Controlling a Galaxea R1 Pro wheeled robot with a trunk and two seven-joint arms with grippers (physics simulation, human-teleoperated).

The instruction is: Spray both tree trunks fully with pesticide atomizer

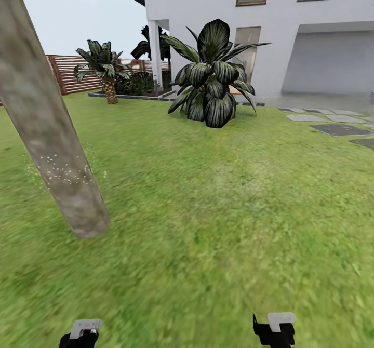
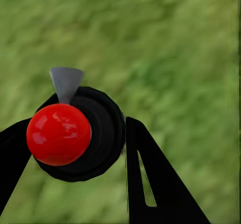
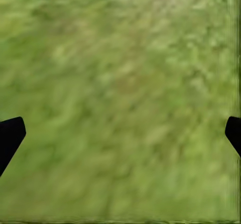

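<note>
Down low, the left claw (image 2: 75, 148) grips the atomizer (image 2: 75, 133), nozzle aimed at grass, ready for spraying. Right claw (image 3: 120, 133) hangs wide, empty. Ahead-left leans a trunk (image 1: 49, 130), speckled white, likely partly sprayed.

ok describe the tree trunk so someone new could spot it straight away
Start from the white house and come across the lawn to the head view's left edge. The tree trunk is the thick, leaning grey-beige column there, bare and speckled white, unlike the leafy striped plant near the house.
</note>
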